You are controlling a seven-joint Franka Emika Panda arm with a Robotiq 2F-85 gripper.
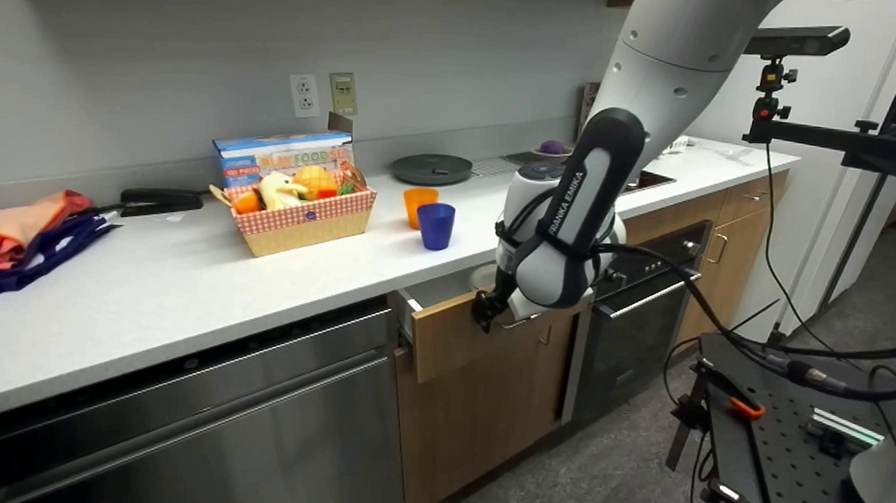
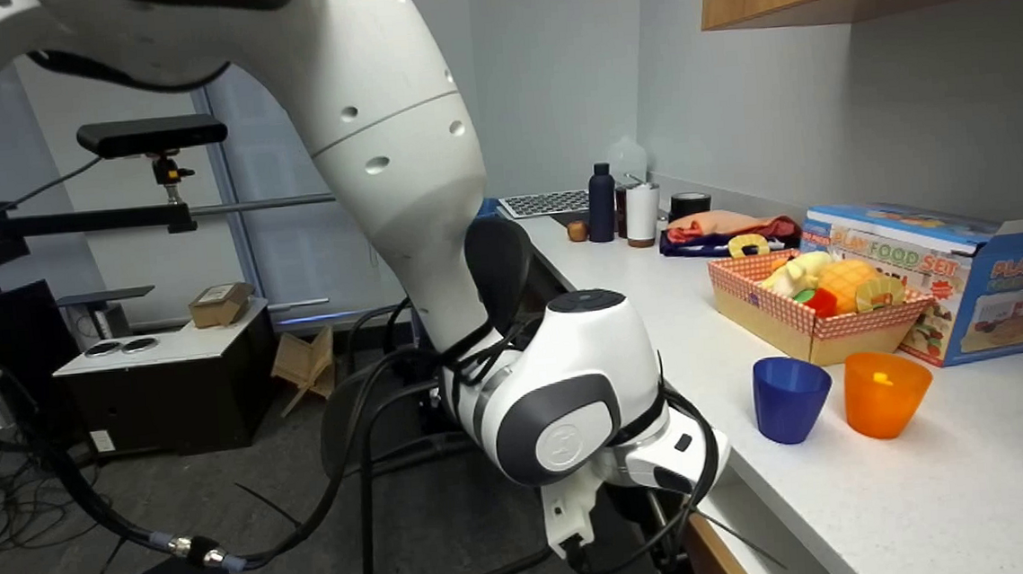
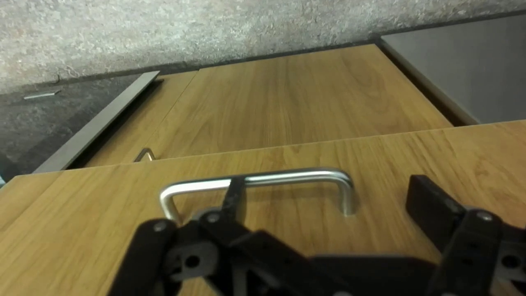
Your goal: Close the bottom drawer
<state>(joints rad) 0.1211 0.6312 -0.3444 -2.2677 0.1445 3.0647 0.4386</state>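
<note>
The top drawer (image 1: 447,337) stands pulled out below the counter, its brown wood front swung clear of the cabinet and part of its white inner box showing. In an exterior view, the top edge of its front (image 2: 720,561) also shows beside the counter. Its silver bar handle (image 3: 296,176) is in the middle of the wrist view. My gripper (image 3: 328,183) is open at the drawer front, with its fingers wide apart. The left finger overlaps the handle bar; I cannot tell if it touches. The right finger is beyond the handle's right end. Nothing is between the fingers.
The counter (image 1: 353,269) overhangs the drawer. A blue cup (image 1: 437,226), an orange cup (image 1: 418,205) and a play food basket (image 1: 306,223) stand on it. A steel appliance (image 1: 250,441) is beside the drawer; an oven (image 1: 633,333) is farther along. A cabinet door (image 3: 287,107) is below.
</note>
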